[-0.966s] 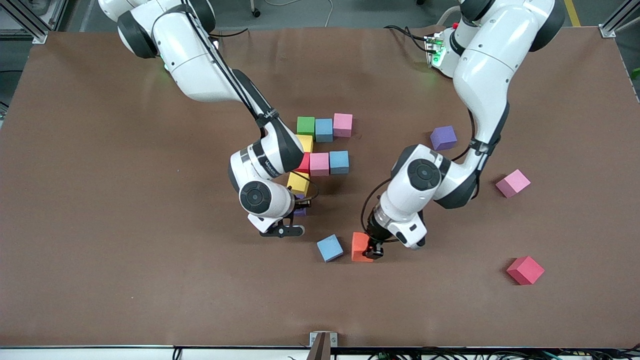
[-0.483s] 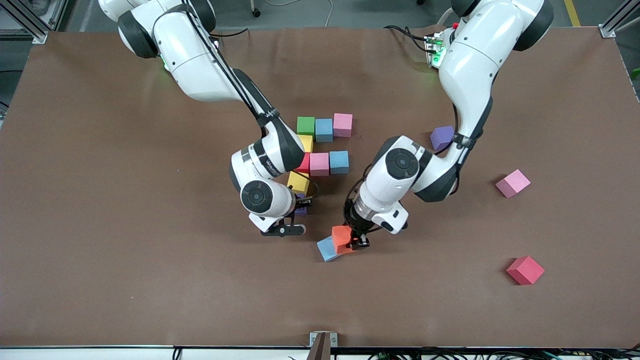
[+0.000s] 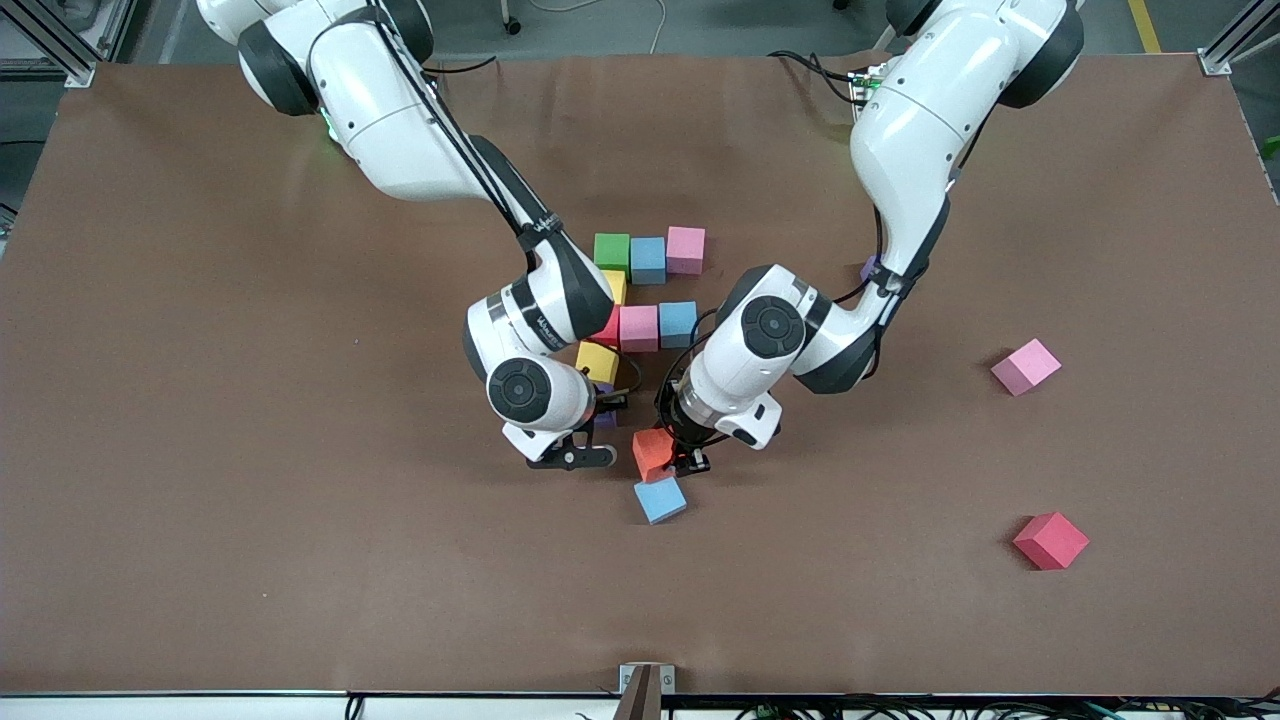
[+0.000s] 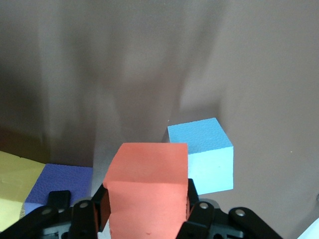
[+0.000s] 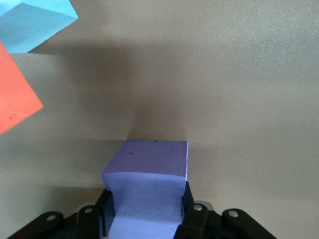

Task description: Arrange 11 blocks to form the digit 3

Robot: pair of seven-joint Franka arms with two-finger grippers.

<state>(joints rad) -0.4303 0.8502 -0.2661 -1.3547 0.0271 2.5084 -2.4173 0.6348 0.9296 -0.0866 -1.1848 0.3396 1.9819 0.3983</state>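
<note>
Orange foam sits clamped in the left gripper (image 3: pixel 688 464): its fingers pinch the orange block (image 3: pixel 652 452) on two opposite faces, and the left wrist view shows the cube (image 4: pixel 148 185) carried clear of the table (image 3: pixel 250 480) above the loose blue block (image 3: pixel 660 499). We judge it is held high so it can pass over that blue cube without knocking it.

The right gripper (image 3: pixel 598 408) is closed on a purple block (image 5: pixel 147 186), low beside the yellow block (image 3: pixel 597 362) that ends the built figure. We read this as placing the first cube of the bottom bar, pressed close so the faces touch.

The digit 3 so far: a top bar of green (image 3: pixel 611 251), blue (image 3: pixel 647 259) and pink (image 3: pixel 685 249); a yellow joiner (image 3: pixel 616 287); a middle bar of red (image 3: pixel 609 327), pink (image 3: pixel 638 328) and blue (image 3: pixel 678 324); then the lower yellow. Two bottom-bar cubes appear to remain, and the orange one probably goes next to the purple.

A spare pink block (image 3: pixel 1025 366) and red block (image 3: pixel 1050 540) lie well apart, toward the left arm's end.
</note>
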